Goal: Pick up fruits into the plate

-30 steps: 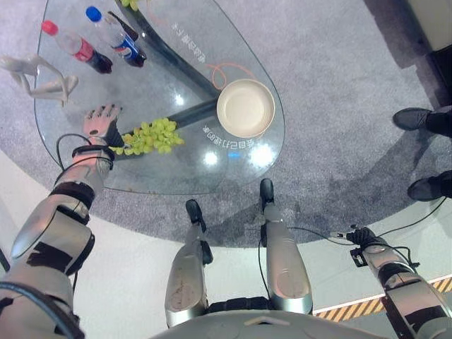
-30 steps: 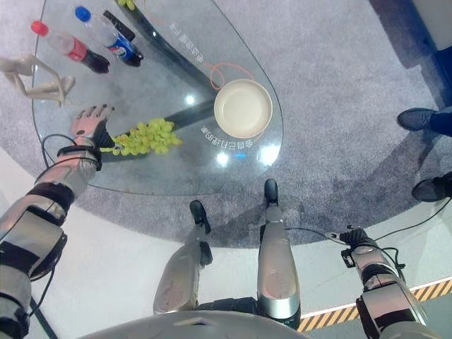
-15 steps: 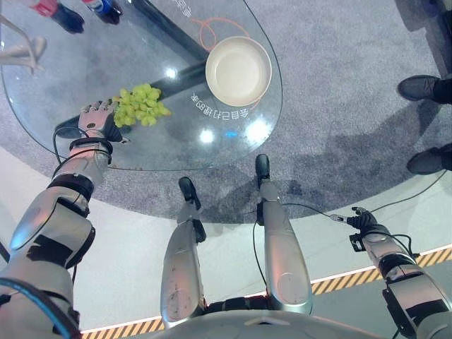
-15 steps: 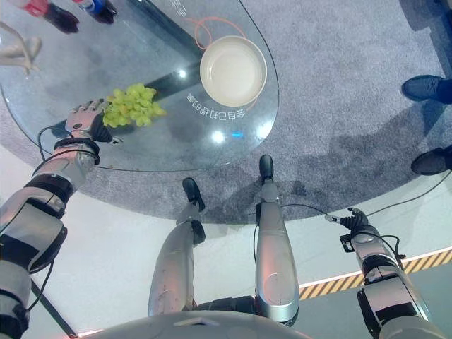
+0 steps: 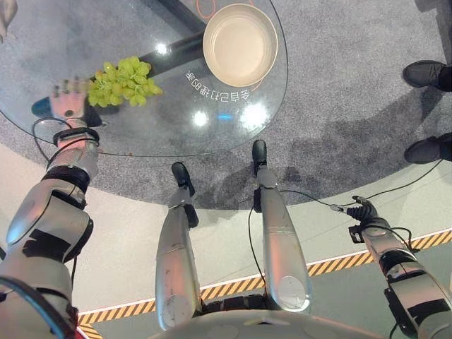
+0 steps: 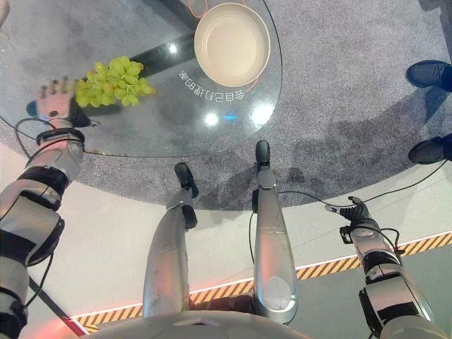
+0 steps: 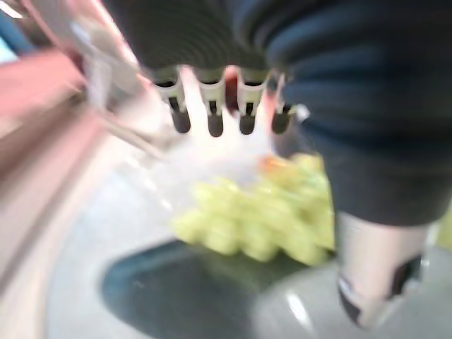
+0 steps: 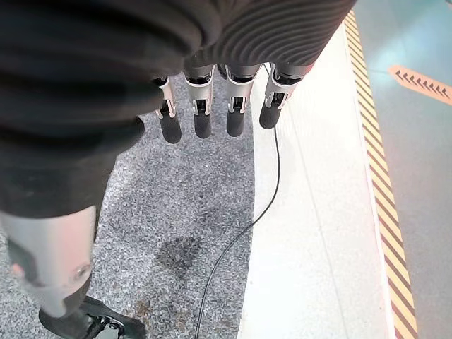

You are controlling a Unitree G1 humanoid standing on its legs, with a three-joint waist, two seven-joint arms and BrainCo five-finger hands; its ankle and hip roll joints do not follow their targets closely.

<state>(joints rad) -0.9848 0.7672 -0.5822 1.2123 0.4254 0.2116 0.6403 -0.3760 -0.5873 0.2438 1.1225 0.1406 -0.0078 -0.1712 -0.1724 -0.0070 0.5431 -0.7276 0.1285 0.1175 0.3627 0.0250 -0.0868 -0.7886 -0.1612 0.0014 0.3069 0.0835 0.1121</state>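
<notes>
A bunch of green grapes (image 5: 120, 81) lies on the round glass table (image 5: 212, 138), left of an empty cream plate (image 5: 240, 44). My left hand (image 5: 67, 104) hovers at the bunch's left end, fingers straight and open. In the left wrist view the grapes (image 7: 254, 222) lie just past the fingers (image 7: 212, 116), with the thumb (image 7: 374, 272) beside them; nothing is grasped. My right hand (image 5: 364, 212) hangs low at the right, away from the table. Its fingers (image 8: 201, 113) are straight and open over grey carpet.
A person's two dark shoes (image 5: 426, 70) (image 5: 427, 150) stand on the carpet right of the table. A white figurine (image 5: 6, 13) sits at the table's far left. Yellow-black striped tape (image 5: 339, 263) runs across the floor near me.
The camera has moved, so the table has slid up the picture and the bottles have left it. My left hand stays at the grapes' left end. The right hand still hangs low.
</notes>
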